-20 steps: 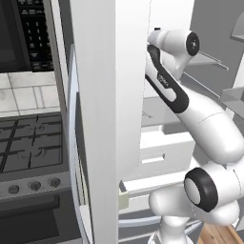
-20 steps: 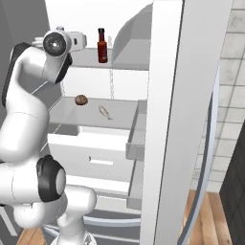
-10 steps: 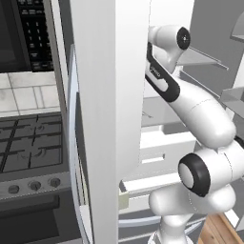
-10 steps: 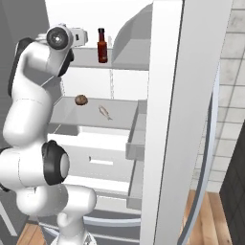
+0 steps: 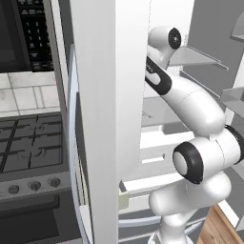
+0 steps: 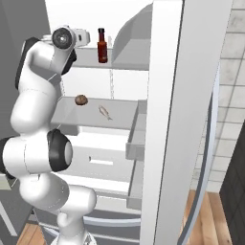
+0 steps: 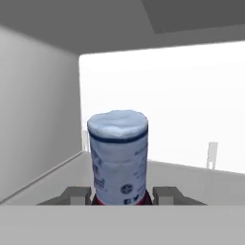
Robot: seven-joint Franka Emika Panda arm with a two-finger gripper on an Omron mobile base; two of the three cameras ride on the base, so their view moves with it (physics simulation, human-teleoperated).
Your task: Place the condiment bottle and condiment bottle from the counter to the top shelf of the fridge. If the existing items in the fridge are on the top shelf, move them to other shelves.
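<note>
**Second bottle going onto the top shelf: tipping and collision risks**

The claw (image 7: 122, 195) is gripping a white-capped condiment bottle (image 7: 118, 155) low on its body, jaws partly closed against its two sides, and is holding it upright just inside the fridge's top compartment. The hand view does not let me tell whether the bottle's base is touching the top shelf (image 7: 201, 184) or hanging just above it.

Risks, as judgements:
- Letting go while the base is above the shelf is likely to tip this tall bottle.
- The dark red-labelled condiment bottle (image 6: 102, 46) is standing upright on the same shelf, near the wrist; a sideways swing on withdrawal could knock it over.

Contents: the top shelf is carrying the dark bottle. The middle shelf (image 6: 72, 117) is holding a small brown round item (image 6: 81, 99) and a thin pale item (image 6: 105, 112), lying apart.
</note>
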